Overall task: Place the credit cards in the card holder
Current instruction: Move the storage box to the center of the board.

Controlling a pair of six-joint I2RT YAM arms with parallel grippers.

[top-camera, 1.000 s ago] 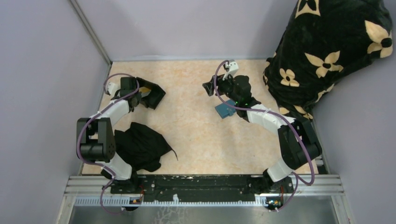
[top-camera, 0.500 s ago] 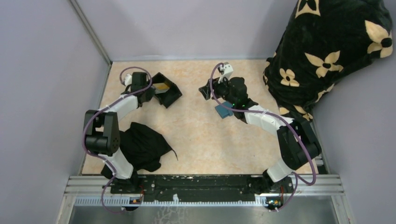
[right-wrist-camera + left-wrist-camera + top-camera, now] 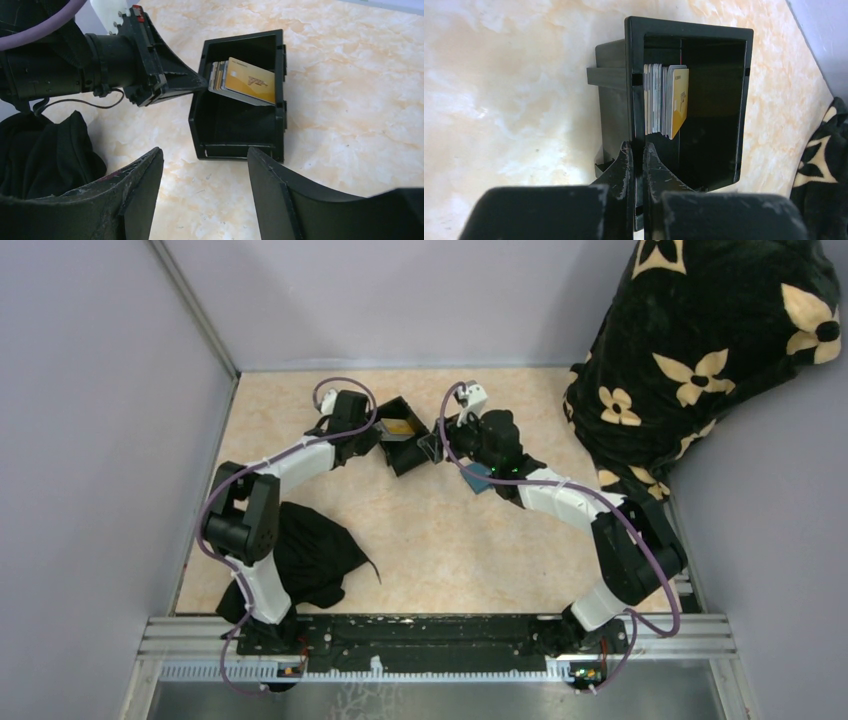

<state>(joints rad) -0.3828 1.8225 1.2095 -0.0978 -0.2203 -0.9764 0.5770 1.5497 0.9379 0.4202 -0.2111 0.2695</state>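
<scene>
A black tray stands mid-table holding the credit cards on edge: a tan-yellow card in front of several grey-silver ones. The cards lean against the tray's wall. My left gripper is shut on the tray's left wall. It reaches in from the left. My right gripper hangs open just before the tray's near wall, with nothing between its fingers. The teal card holder lies on the table, partly under the right arm.
A crumpled black cloth lies near the left arm's base. A black blanket with cream flowers fills the back right corner. Grey walls close in the marbled table on three sides.
My left gripper has dragged the black tray to the right, from the back left toward the table's middle. The right gripper has shifted left to meet it, its fingers a little narrower.
</scene>
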